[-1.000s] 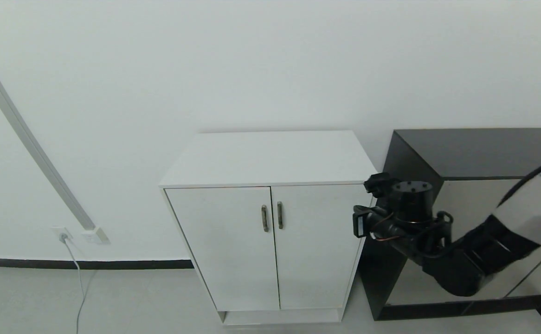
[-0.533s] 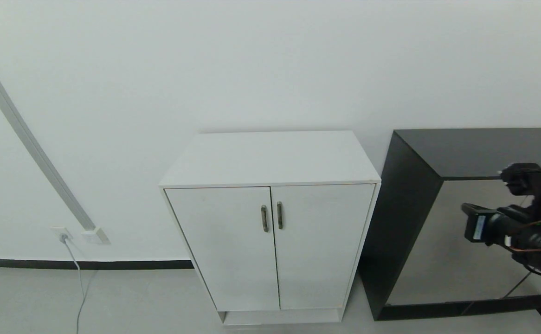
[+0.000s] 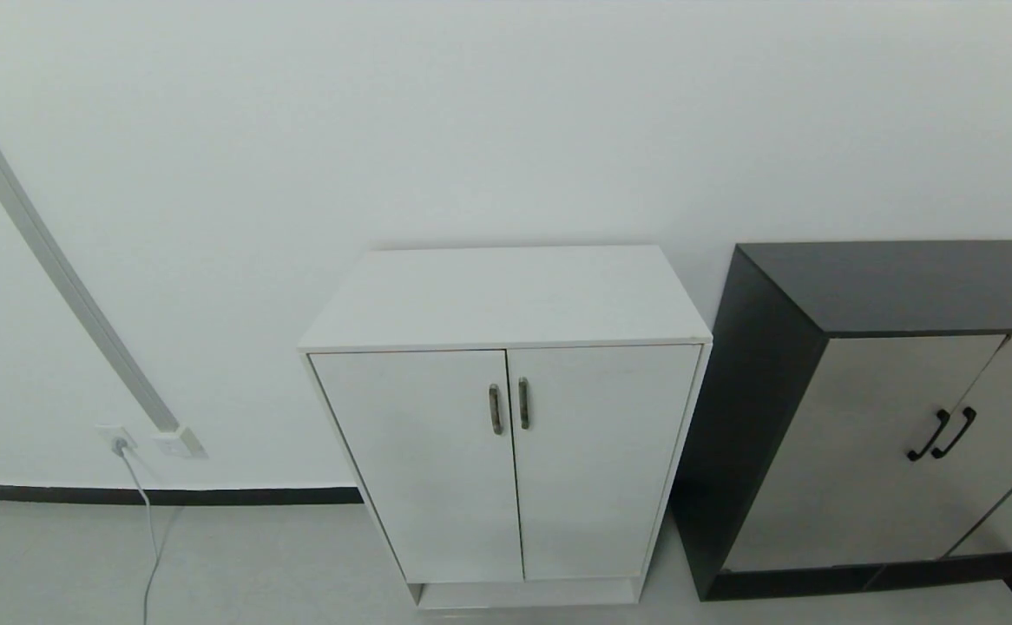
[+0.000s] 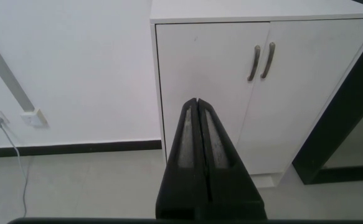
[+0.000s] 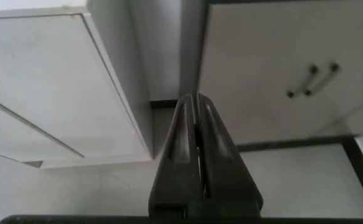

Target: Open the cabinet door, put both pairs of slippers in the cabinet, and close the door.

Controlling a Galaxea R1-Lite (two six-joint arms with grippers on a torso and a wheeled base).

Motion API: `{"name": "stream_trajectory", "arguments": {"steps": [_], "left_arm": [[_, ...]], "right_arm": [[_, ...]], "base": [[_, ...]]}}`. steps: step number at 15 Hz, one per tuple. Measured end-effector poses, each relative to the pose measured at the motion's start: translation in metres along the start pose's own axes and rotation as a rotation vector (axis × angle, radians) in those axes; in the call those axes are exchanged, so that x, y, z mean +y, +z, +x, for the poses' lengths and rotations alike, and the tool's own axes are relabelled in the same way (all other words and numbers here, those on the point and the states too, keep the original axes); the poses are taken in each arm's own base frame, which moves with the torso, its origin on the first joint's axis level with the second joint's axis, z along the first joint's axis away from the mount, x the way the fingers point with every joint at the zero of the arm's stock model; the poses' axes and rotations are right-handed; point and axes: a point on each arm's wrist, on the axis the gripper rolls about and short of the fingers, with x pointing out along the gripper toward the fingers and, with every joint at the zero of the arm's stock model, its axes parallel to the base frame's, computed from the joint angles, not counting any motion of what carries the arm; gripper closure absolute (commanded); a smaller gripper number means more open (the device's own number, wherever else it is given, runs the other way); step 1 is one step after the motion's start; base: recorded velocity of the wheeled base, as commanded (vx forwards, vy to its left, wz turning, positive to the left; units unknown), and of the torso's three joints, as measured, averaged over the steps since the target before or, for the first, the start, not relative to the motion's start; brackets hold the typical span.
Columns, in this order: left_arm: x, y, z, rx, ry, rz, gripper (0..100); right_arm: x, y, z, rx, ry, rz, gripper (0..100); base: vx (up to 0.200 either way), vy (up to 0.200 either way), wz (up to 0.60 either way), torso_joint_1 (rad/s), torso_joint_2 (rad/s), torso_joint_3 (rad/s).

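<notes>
You have the white cabinet [image 3: 506, 299] standing on the floor [image 3: 280, 564] against the wall [image 3: 506, 113], straight ahead of the head camera. Its left door [image 3: 423, 460] and right door [image 3: 597, 451] are both shut flush. Their two slim upright handles [image 3: 495, 409] sit side by side at the centre seam, near the top of the doors. Just beside it on your right stands a black cabinet [image 3: 870, 286] with glossy grey doors. It carries its own pair of dark handles [image 3: 943, 433], and these doors are closed as well. On the other side, a pale cable duct [image 3: 55, 260] runs slantwise down the wall to a socket [image 3: 115, 437]. A cord [image 3: 152, 538] hangs from the socket to the floor, and a dark skirting strip [image 3: 211, 496] runs along the foot of the wall. Your left gripper [image 4: 197, 104] has its two fingers pressed flat together with nothing between them. It is held off from the white cabinet and points at the left door, below and to the side of the handles. Your right gripper [image 5: 197, 99] is likewise closed tight and holds nothing. It faces the narrow gap between the white cabinet and the black one, apart from both, with the floor below it.
</notes>
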Motion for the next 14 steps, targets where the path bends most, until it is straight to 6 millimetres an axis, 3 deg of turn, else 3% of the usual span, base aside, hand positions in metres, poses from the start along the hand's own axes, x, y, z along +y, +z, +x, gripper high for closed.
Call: {"name": "stream_trajectory", "arguments": {"steps": [2, 5, 11, 14], "left_arm": [[0.0, 0.0, 0.0, 0.0, 0.0, 0.0, 100], [0.0, 0.0, 0.0, 0.0, 0.0, 0.0, 100], [0.0, 0.0, 0.0, 0.0, -0.001, 0.001, 100], [0.0, 0.0, 0.0, 0.0, 0.0, 0.001, 100]], "right_arm": [[-0.005, -0.019, -0.032, -0.021, 0.013, 0.006, 100], [-0.009, -0.059, -0.055, -0.051, 0.024, 0.012, 100], [-0.009, -0.102, -0.066, -0.139, 0.162, 0.009, 100], [-0.009, -0.107, -0.067, -0.165, 0.154, -0.002, 100]], "base": [[0.0, 0.0, 0.0, 0.0, 0.0, 0.0], [0.0, 0.0, 0.0, 0.0, 0.0, 0.0], [0.0, 0.0, 0.0, 0.0, 0.0, 0.0], [0.0, 0.0, 0.0, 0.0, 0.0, 0.0]]}}
